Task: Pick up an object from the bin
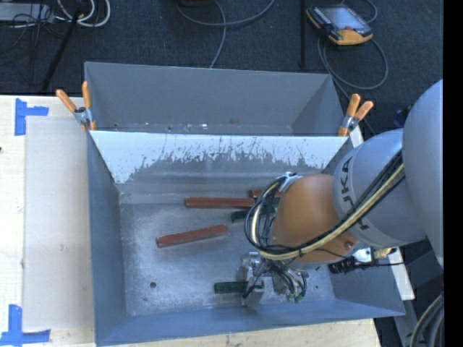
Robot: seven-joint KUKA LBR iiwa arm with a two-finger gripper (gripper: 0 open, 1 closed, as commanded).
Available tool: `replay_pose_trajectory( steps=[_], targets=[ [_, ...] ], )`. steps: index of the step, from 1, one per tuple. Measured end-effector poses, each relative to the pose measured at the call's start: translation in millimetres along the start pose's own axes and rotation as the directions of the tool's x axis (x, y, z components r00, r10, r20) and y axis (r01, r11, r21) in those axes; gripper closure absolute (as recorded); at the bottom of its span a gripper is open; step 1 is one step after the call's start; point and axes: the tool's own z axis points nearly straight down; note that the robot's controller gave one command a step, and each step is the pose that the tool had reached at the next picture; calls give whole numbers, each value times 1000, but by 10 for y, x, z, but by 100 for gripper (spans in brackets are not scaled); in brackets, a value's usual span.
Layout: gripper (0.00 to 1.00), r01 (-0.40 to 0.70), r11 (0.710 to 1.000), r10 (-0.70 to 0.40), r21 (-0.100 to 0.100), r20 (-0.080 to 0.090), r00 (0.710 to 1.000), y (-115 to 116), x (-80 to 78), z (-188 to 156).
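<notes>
My gripper (257,279) is low in the bin's front right part, just below the arm's orange cover. A small dark, flat bar (228,288) lies on the bin floor right at the gripper's left side, its right end reaching under the gripper. Whether it is gripped I cannot tell. A short reddish-brown flat stick (192,236) lies slanted on the floor to the upper left of the gripper, well apart from it.
A longer reddish-brown stick (217,203) lies along the foot of the back wall, its right end at the arm's cables. A small dark piece (241,215) sits just below it. The arm covers the bin's right side.
</notes>
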Motion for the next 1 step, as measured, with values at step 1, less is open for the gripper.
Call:
replay_pose_trajectory(
  steps=[1],
  targets=[
    [100,13,1000,-13,-1,6,1000,37,-18,-1465]
  ],
)
